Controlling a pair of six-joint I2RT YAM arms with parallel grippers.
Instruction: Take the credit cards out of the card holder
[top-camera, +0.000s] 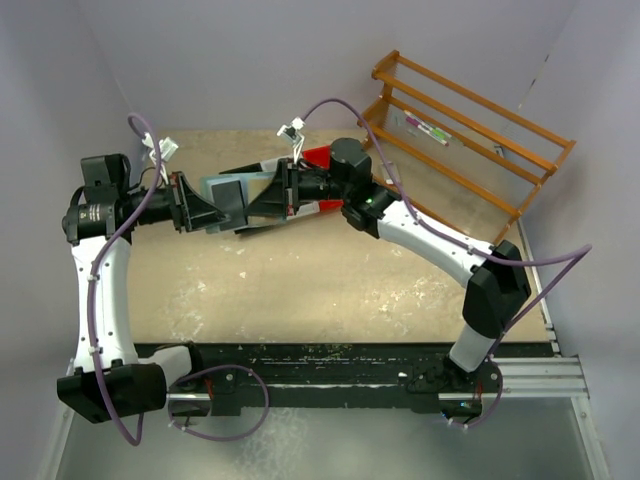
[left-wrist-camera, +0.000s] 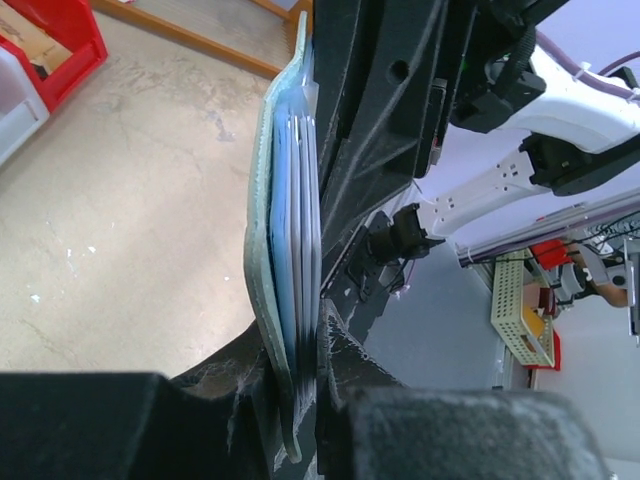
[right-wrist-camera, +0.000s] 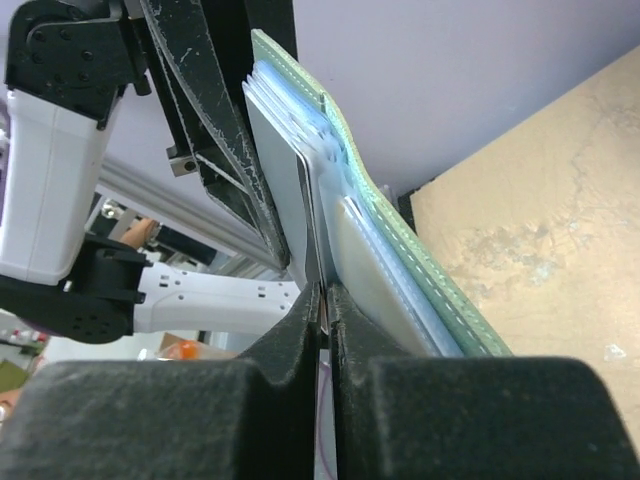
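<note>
The mint-green card holder (top-camera: 225, 187) hangs in the air between both grippers over the back of the table. In the left wrist view it is edge-on, with its green cover (left-wrist-camera: 262, 230) and clear pocket pages (left-wrist-camera: 303, 220) showing. My left gripper (top-camera: 218, 210) is shut on the holder's left edge. In the right wrist view the green cover (right-wrist-camera: 420, 270) lies to the right. My right gripper (right-wrist-camera: 322, 300) is shut on the edge of a thin grey-white credit card (right-wrist-camera: 285, 180) at the open side of the pages. Other cards are hidden in the pockets.
A wooden rack (top-camera: 470, 130) stands at the back right. A red bin (top-camera: 318, 155) sits behind the right wrist. The left wrist view shows a red bin (left-wrist-camera: 60, 40) and a white bin (left-wrist-camera: 15, 100) on the tan table (top-camera: 330, 290).
</note>
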